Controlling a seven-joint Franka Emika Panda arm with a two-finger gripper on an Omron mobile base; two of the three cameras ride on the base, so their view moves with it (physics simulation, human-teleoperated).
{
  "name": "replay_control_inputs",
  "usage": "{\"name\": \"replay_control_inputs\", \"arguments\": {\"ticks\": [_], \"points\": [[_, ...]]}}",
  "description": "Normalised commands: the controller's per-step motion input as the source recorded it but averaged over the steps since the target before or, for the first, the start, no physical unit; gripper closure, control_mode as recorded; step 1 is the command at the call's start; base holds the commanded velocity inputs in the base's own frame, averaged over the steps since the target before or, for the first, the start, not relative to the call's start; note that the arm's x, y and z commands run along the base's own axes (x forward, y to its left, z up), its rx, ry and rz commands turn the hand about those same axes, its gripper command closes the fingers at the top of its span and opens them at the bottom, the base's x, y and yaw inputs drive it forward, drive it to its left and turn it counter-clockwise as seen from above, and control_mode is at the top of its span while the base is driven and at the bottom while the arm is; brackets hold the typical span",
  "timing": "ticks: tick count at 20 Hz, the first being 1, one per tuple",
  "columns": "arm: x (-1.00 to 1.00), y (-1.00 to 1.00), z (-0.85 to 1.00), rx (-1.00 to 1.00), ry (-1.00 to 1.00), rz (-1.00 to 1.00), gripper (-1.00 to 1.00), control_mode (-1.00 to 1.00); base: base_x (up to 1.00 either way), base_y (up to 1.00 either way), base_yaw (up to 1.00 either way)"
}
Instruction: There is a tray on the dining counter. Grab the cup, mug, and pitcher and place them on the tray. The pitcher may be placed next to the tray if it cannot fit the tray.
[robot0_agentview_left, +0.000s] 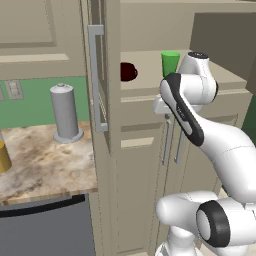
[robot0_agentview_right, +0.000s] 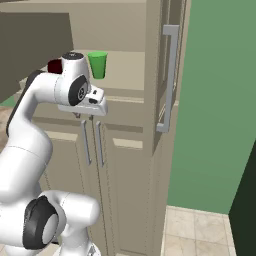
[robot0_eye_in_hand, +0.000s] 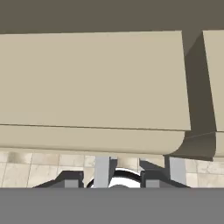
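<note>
The white arm rises from its base, bends sharply at a dark-jointed elbow, and reaches forward at about chest height. The wrist is turned so that the hand (robot0_agentview_right: 83, 116) points straight down from a flat white flange. In the hand view the two dark fingertips (robot0_eye_in_hand: 72, 180) stand apart at the lower edge with a clear gap between them, and nothing sits between the pads.

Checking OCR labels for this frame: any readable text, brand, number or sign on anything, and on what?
None. No text, label, brand or number can be read in any view.
green cup: plain.
dark red mug: plain.
grey canister: plain.
cabinet doors: plain.
wall outlet plate: no marking legible.
</note>
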Motion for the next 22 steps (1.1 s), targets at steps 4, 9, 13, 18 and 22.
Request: {"name": "replay_control_inputs", "arguments": {"ticks": [4, 9, 13, 18, 22], "points": [[0.0, 0.0, 0.0, 0.0, 0.0, 0.0, -1.0, -1.0, 0.0, 0.0, 0.0], [0.0, -0.01, 0.07, 0.06, 0.0, -0.03, -1.0, -1.0, 0.0, 0.0, 0.0], [0.0, 0.0, 0.23, 0.08, 0.0, -0.11, -1.0, -1.0, 0.0, 0.0, 0.0], [-0.1, 0.0, 0.39, 0.08, -0.01, -0.15, -1.0, -1.0, 0.0, 0.0, 0.0], [-0.15, -0.06, 0.43, 0.02, 0.0, -0.15, -1.0, -1.0, 0.0, 0.0, 0.0]]}}
